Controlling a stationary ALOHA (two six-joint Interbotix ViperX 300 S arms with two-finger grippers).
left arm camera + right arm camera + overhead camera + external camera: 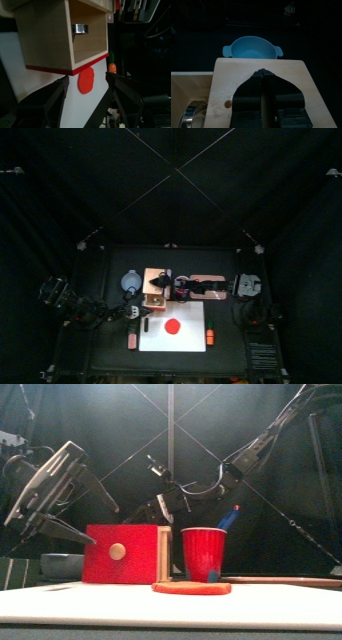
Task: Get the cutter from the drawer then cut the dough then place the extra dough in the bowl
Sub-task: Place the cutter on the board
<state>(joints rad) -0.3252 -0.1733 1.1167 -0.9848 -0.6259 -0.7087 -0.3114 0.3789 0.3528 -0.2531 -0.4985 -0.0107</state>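
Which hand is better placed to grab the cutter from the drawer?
Left. The left hand is open, facing the open drawer with the cutter inside; the right hand is shut above the box.

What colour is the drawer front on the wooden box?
Red drawer front, clearest in the front view.

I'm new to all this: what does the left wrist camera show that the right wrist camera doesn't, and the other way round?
Only the left wrist view shows the red dough disc lying on the white board, and the drawer's red front. Only the right wrist view shows the blue-grey bowl, beyond the box. Both show the pale wooden box with its drawer open and the metal cutter lying inside.
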